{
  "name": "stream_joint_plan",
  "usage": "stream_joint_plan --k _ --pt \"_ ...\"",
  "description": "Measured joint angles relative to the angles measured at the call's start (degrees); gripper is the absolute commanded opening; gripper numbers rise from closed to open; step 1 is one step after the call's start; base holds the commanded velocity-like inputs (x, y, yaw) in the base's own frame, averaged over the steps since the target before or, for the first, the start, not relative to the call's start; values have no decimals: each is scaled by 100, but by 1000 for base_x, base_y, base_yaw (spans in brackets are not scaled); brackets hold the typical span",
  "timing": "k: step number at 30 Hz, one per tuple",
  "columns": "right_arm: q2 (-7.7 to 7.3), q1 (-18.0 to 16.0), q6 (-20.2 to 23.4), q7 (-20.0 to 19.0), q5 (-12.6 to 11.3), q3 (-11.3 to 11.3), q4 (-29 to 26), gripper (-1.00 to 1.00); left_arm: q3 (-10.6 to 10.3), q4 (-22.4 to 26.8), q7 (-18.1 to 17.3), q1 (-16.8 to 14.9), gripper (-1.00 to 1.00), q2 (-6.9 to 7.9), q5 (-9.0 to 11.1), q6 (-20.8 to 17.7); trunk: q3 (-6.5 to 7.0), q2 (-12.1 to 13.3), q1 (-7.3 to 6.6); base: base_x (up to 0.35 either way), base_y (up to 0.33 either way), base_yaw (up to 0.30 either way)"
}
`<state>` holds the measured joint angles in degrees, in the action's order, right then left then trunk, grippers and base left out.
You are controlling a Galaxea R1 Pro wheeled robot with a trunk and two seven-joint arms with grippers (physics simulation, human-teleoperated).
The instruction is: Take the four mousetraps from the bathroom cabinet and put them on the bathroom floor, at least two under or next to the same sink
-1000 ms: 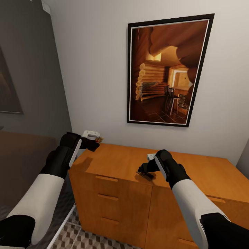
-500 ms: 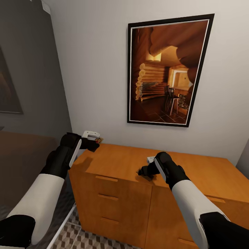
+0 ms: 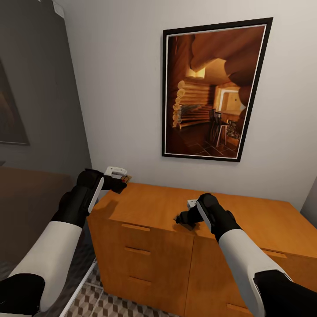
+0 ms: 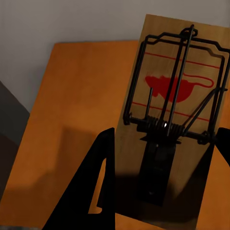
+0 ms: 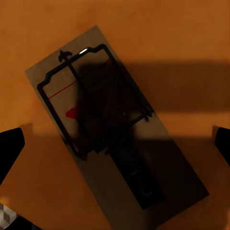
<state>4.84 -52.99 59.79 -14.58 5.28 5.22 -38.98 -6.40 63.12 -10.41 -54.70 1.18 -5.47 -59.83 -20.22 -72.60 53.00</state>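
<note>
left wrist view: left gripper [image 4: 160, 184] clamps mousetrap [image 4: 175, 96] above cabinet [image 4: 81, 110].

No readable text (mousetraps [image 4: 172, 120] bear only pictures)

The low orange-brown wooden cabinet [image 3: 189, 246] has a plain, glossy amber top. The flat tan wooden mousetrap [image 4: 177, 120] carries black wire, thin red lines and a red mouse silhouette; the second tan mousetrap [image 5: 112, 139], shadowed dark at 5 o'clock, shows the same. Floor tiles [image 3: 105, 306] bear brown, beige and grey cubes.
</note>
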Motion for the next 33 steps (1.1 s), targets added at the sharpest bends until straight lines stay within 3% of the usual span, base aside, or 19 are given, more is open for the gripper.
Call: stream_joint_plan --k 3,4,22,27,31,32,33 --pt "0 0 0 0 0 0 0 100 0 -10 0 0 -100 0 0 0 0 0 0 0 0 0" --pt "0 0 0 0 0 0 0 -100 0 -15 0 0 -100 0 0 0 0 0 0 0 0 0" --pt "-22 0 2 -25 -64 0 8 -100 -1 -25 0 0 -100 0 0 0 0 0 0 0 0 0" --pt "-205 1 1 -40 -171 69 10 -100 -4 -25 0 0 -100 0 0 0 0 0 0 0 0 0" --pt "-399 -5 4 -35 -79 102 -34 -100 -6 -19 0 0 -100 0 0 0 1 0 0 0 0 0" --pt "-466 -3 -2 -3 98 112 -269 -100 -7 -17 0 0 -100 0 0 -1 -1 1 0 0 0 0" --pt "-485 -3 2 2 70 113 -376 -100 -7 -17 0 0 -100 0 2 -1 -1 1 0 0 0 0"
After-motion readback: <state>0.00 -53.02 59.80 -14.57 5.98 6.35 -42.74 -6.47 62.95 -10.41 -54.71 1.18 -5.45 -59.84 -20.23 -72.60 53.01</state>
